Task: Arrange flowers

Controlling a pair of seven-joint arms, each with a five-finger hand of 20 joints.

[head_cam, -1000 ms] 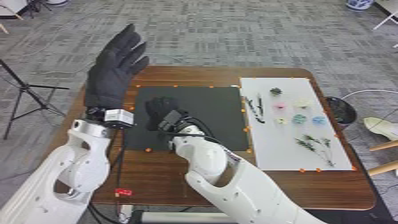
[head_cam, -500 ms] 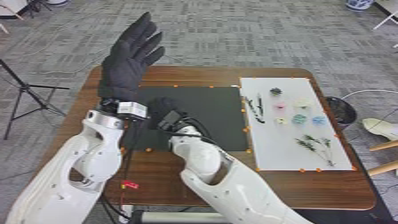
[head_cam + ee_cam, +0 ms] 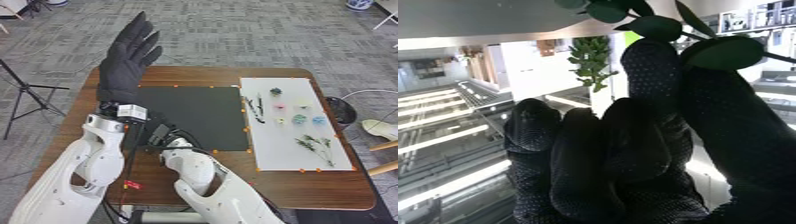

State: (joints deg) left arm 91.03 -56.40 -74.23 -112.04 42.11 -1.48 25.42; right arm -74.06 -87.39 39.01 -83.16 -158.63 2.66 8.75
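Over the dark mat [image 3: 202,112], my right hand [image 3: 580,165] had the leafy sprig [image 3: 727,52] pinched at its fingertips, near as I could tell, stem crosswise to the fingers, my straight-fingered left hand [image 3: 123,67] well apart.

1 black tripod [image 3: 26,86] stands on grey carpet [image 3: 222,45] left of the table [image 3: 311,190], 1 dark bin [image 3: 343,114] right of it.

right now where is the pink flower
In the head view, the pink flower lies on the white sheet at the right, just below the dark flower.
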